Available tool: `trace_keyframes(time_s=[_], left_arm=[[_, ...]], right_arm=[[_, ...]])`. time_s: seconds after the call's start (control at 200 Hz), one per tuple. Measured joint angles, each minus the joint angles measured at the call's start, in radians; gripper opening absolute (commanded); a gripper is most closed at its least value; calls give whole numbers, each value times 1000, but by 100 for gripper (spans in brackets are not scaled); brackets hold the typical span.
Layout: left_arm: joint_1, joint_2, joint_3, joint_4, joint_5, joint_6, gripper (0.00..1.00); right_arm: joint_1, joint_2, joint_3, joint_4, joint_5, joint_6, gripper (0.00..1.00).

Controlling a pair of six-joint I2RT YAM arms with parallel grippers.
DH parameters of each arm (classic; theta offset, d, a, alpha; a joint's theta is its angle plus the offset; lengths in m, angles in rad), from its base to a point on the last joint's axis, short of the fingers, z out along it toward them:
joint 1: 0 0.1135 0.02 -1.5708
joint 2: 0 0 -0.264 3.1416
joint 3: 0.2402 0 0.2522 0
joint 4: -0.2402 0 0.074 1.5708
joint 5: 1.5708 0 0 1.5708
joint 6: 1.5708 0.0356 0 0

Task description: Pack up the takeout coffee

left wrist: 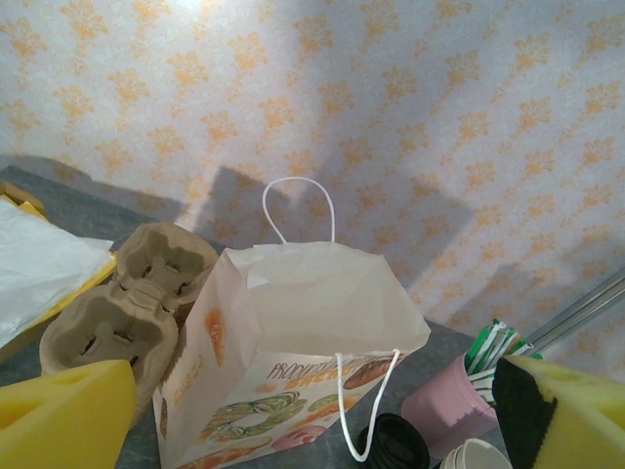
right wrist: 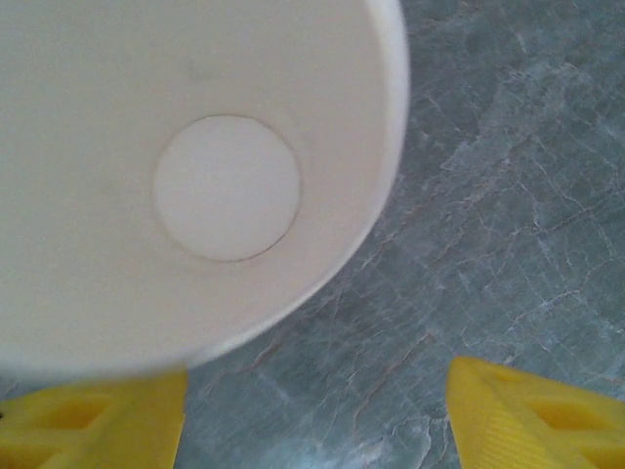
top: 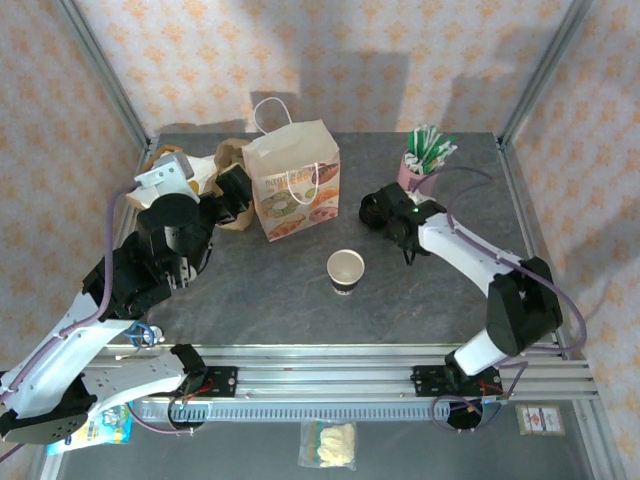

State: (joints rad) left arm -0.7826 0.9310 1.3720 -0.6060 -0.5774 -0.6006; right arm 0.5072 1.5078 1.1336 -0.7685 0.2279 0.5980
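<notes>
The takeout coffee cup (top: pixel 346 271), white with a dark lower band, stands open-topped on the table in front of the paper bag (top: pixel 292 180). My left gripper (top: pixel 238 198) hovers open just left of the bag; in its wrist view the bag's open mouth (left wrist: pixel 312 293) lies between the yellow fingers (left wrist: pixel 63 415). My right gripper (top: pixel 385 212) is open at the back right, pointing down. Its wrist view looks into an empty white paper cup (right wrist: pixel 225 186), whose rim overlaps the left fingertip (right wrist: pixel 93 420). Between the right gripper's (right wrist: pixel 317 410) fingers there is bare table.
A brown cup carrier (left wrist: pixel 137 303) lies left of the bag, with white paper (left wrist: pixel 39 264) beyond it. A pink cup of green-and-white sticks (top: pixel 420 165) stands at the back right, with a black lid (left wrist: pixel 391 445) and a white cup rim (left wrist: pixel 479 457) beside it.
</notes>
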Motion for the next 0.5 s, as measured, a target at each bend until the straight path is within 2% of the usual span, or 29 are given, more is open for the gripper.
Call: trace_keyframes(time_s=[0.12, 0.27, 0.4, 0.5], left_arm=[[0, 11, 3, -27, -1, -18, 95], [21, 55, 45, -82, 10, -58, 95], [74, 108, 98, -131, 60, -87, 95], [120, 141, 123, -164, 111, -104, 95]], right_arm=[[64, -55, 48, -21, -81, -72, 66], [109, -37, 179, -26, -184, -147, 54], [109, 84, 335, -30, -203, -201, 39], [109, 220, 444, -33, -201, -235, 33]])
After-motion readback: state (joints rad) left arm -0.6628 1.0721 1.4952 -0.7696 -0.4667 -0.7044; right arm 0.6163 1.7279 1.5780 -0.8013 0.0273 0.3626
